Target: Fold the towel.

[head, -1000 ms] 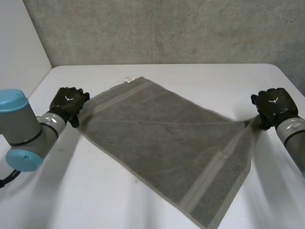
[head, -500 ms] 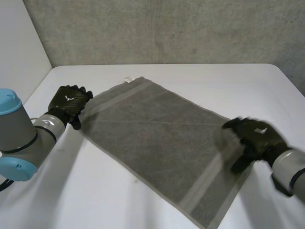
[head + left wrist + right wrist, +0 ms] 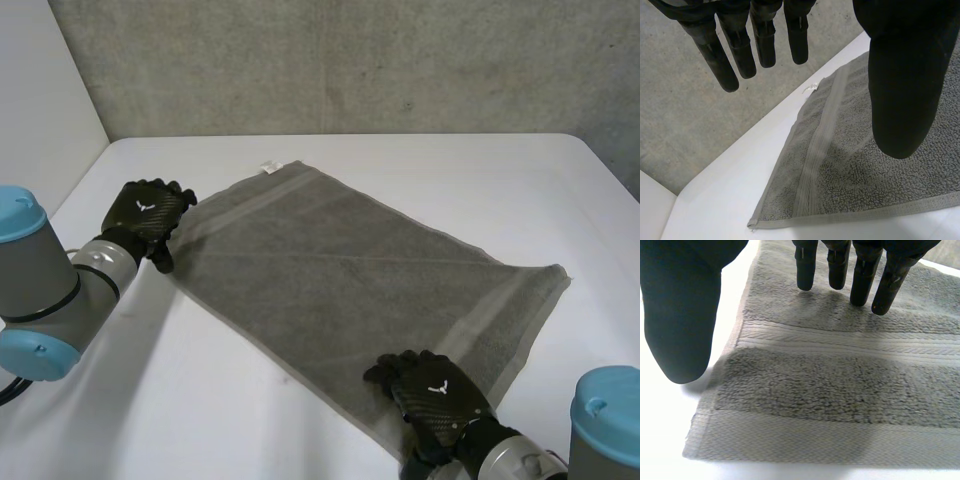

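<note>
A grey towel (image 3: 340,270) lies spread flat and slantwise on the white table (image 3: 470,170), with a small white tag (image 3: 268,166) at its far corner. My left hand (image 3: 148,215) is at the towel's left corner, open. In the left wrist view its straight fingers (image 3: 725,60) and thumb hover above the towel (image 3: 850,165) and hold nothing. My right hand (image 3: 432,392) is over the towel's near corner at the table's front. There its fingers (image 3: 840,265) point straight over the striped band of the towel (image 3: 840,390), open, with the thumb beside the edge.
A concrete wall (image 3: 350,60) rises behind the table. A white panel (image 3: 40,90) stands at the far left. Bare table top lies to the right of the towel and along the front left.
My right hand let go of the towel's right corner and swung down to the near corner. That corner now lies flat. The left hand has barely moved.
</note>
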You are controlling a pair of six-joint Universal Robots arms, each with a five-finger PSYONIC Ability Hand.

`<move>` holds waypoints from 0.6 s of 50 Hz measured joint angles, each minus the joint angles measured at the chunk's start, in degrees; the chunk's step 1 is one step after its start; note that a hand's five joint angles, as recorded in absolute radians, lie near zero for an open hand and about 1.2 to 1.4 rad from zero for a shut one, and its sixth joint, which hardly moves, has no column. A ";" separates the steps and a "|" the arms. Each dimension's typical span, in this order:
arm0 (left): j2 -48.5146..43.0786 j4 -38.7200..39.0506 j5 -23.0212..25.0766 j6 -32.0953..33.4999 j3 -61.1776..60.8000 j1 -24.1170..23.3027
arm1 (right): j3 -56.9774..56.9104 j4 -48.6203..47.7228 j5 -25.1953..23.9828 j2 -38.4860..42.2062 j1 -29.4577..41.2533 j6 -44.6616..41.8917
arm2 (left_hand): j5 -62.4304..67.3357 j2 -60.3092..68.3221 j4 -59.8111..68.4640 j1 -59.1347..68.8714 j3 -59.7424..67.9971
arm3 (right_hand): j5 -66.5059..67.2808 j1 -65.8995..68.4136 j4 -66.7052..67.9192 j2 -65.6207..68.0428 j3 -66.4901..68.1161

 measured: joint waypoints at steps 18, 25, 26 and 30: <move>-0.14 0.08 0.00 -1.05 0.08 -0.18 | 1.73 -3.93 1.15 0.70 0.57 -1.79 | -1.18 -1.21 -1.16 -1.22 -1.20 | 0.00 0.00 0.00 0.00 0.00; -0.14 0.06 0.00 -1.87 0.11 -0.31 | 1.72 -4.76 4.23 0.86 0.42 -4.74 | -1.39 -1.39 -1.35 -1.41 -1.35 | -0.26 0.00 0.00 0.00 0.00; -0.14 0.05 0.00 -1.93 0.11 -0.33 | 1.65 -4.89 5.13 0.89 0.32 -5.60 | -1.51 -1.52 -1.47 -1.46 -1.54 | -0.26 0.00 0.00 0.00 0.00; -0.10 0.04 0.00 -1.99 0.11 -0.35 | 1.52 -5.32 6.37 0.97 0.09 -6.69 | -1.70 -1.75 -1.68 -1.76 -1.72 | -0.26 0.00 0.00 0.00 0.00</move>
